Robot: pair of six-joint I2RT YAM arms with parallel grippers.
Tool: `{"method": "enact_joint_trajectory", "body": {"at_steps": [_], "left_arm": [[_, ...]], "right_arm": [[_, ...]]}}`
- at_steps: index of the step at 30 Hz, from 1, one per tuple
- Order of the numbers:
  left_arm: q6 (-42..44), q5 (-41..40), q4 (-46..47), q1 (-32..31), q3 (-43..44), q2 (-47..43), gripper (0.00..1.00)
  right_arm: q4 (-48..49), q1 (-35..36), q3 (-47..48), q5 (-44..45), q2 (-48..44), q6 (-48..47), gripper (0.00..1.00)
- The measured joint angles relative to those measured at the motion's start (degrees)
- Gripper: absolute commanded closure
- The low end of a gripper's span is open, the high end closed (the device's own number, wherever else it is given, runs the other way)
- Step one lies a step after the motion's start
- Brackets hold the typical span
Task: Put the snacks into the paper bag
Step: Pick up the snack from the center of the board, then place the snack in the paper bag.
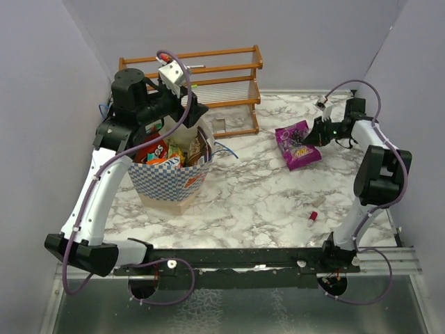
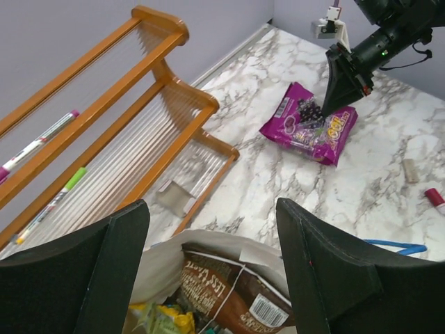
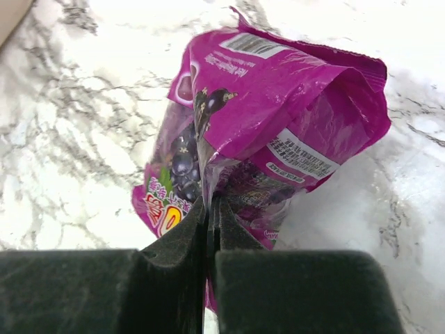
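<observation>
Arms: two, a left arm (image 1: 90,202) and a right arm (image 1: 375,174), both fixed at the near edge of the marble tabletop (image 1: 257,195).
Tiny red thing: one (image 1: 313,216), lying alone on the tabletop near the right arm's base.
Paper bag: one (image 1: 170,184), with blue and white checks and a tan bottom. It stands up on the left side with its mouth open.
Blue string: one thin loop (image 1: 224,149) hangs out from the bag on its right side.
Snacks in the bag: at least three show over the rim, a red packet (image 1: 151,149), a yellow one (image 1: 174,156) and a shiny brown one (image 2: 229,292).
Snacks outside the bag: one, a magenta packet (image 3: 278,118). It is on the tabletop at the far right, well apart from the bag.
Right claw: (image 3: 211,209) closed tight, pinching the middle of the magenta packet between its two fingers.
Left claw: (image 2: 212,205) spread wide with nothing in it, up above the bag's open mouth.
Wooden rack: one (image 1: 222,76), behind the bag by the back wall.
Pens on the rack: two, one with a pink tip (image 2: 38,142) and one with a green tip (image 2: 59,195).
</observation>
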Motion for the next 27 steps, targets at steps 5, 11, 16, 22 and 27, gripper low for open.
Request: {"method": "enact_joint_trajectory", "body": {"at_steps": [5,11,16,22,27], "left_arm": [[-2.5,1.8,1.8,-2.1,0.0,1.1,0.28],[-3.2,1.9,2.1,-7.1,1.9,2.9,0.29],[-3.5,1.9,3.1,-12.7,2.9,5.2,0.29],[-4.9,2.4,4.4,-17.4,2.9,10.2,0.28],[-6.3,4.5,5.1,-19.2,5.0,16.0,0.25]], "right_arm": [[-2.7,0.0,-2.4,-2.2,-6.7,-2.6,0.99],[-5.4,0.0,-4.6,-5.7,-15.3,-6.6,0.99],[-7.5,0.1,-6.8,-8.3,-22.6,-9.7,0.99],[-9.5,0.3,-7.1,-13.0,-31.7,-11.6,0.99],[-12.0,0.3,-7.1,-17.0,-36.9,-12.9,0.99]]}}
